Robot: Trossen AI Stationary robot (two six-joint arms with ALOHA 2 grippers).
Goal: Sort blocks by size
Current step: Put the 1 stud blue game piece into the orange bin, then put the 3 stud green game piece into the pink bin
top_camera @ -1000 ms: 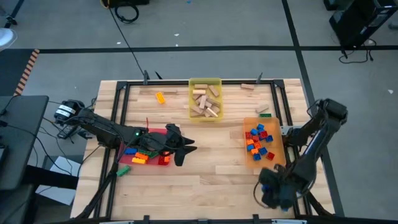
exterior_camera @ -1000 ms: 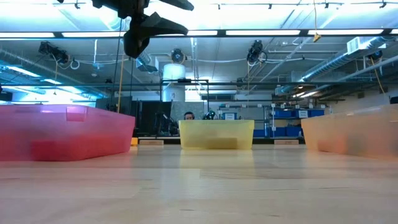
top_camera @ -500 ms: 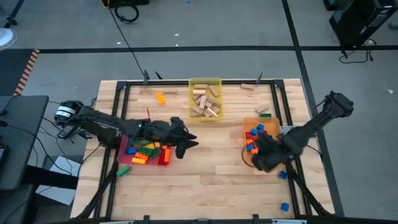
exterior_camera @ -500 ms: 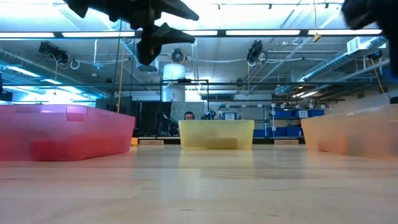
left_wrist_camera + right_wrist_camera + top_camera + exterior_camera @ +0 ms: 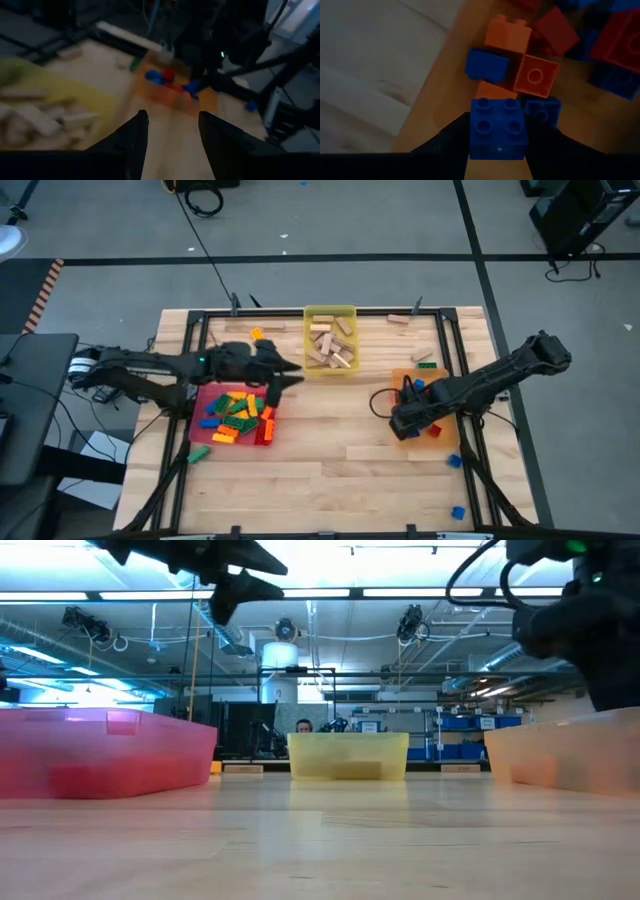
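- Most of the sorting looks done. The yellow tray (image 5: 329,312), at the middle of the desk's far edge, holds the tan wooden blocks (image 5: 330,345).
- The red tray (image 5: 199,418), on the left-arm side of the yellow tray and nearer the front of the desk (image 5: 330,450), holds a heap of long studded bricks (image 5: 236,413) in green, yellow, orange, blue and red.
- The orange tray (image 5: 448,432), on the right-arm side of the yellow tray, holds short red, blue and orange bricks (image 5: 532,75).
- The right hand (image 5: 498,150) hangs over the orange tray, its fingers closed on a short blue brick (image 5: 498,127) with four studs. Judging by where it hangs, this brick is about to join the short ones below.
- The left hand (image 5: 172,132) is above the desk between the red tray and the yellow tray. Its fingers stand moderately apart with nothing between them.
- Still loose on the desk: an orange brick (image 5: 257,336) and a wooden block (image 5: 268,326) between the yellow tray and the red one, toward the far edge.
- A wooden block (image 5: 399,319) and a green brick (image 5: 423,357) lie between the yellow tray and the orange one.
- A green brick (image 5: 198,453) lies just in front of the red tray.
- Two blue bricks (image 5: 455,461) lie in front of the orange tray, one well beyond it at the desk's front edge.
- My estimate is that only a handful of strays remain.
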